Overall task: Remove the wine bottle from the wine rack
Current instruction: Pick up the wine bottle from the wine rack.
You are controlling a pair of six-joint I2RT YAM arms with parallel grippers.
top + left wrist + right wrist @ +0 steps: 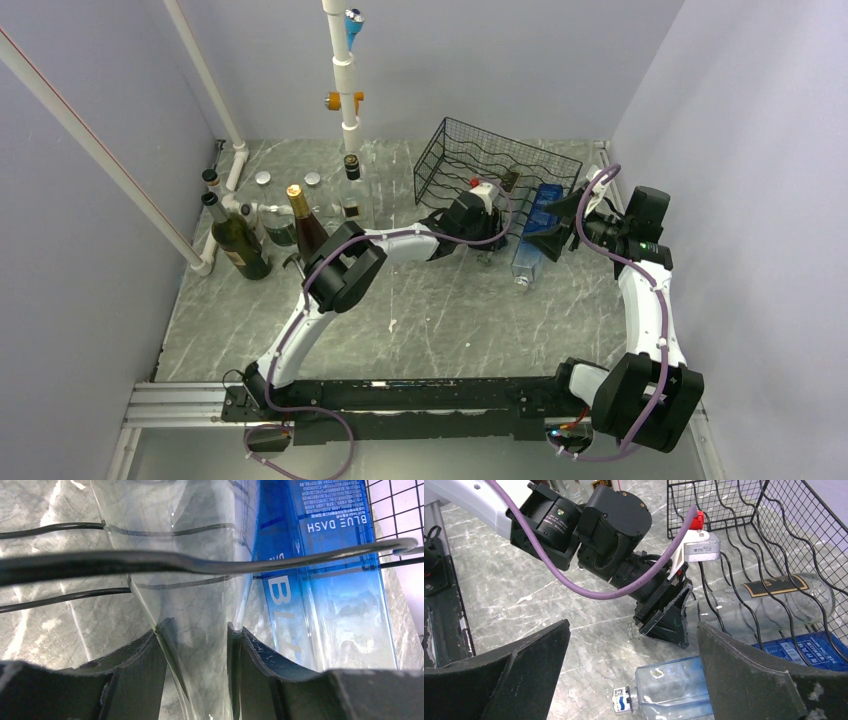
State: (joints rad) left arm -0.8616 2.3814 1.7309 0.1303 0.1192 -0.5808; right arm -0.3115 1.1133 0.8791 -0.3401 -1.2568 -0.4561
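- Left gripper (195, 630) is narrow, with one finger on each side of the thin neck of the clear wine bottle (774, 602). Both fingers look like they touch the glass, so I think it is holding the neck.
- Right gripper (633, 627) is wide open and holds nothing. It hangs near the rack's right end, above a square blue bottle (674, 685).
- I think the step in hand is the grab. The neck is pinched, but the bottle is not out yet.
- The clear wine bottle lies on its side in the lowest row of the black wine rack (480, 150). The rack stands at the back of the tabletop (400, 320), nearer the right back corner.
- The bottle's fat body is inside the wires. Its neck sticks out toward the near left, right into the left gripper.
- The blue bottle lies just beside it. I cannot tell if they touch.
- Next, I think the left gripper must pull straight back along the bottle, so the glass slides out under the wavy wire. A slanted pull could catch on the wires or bump the blue bottle.
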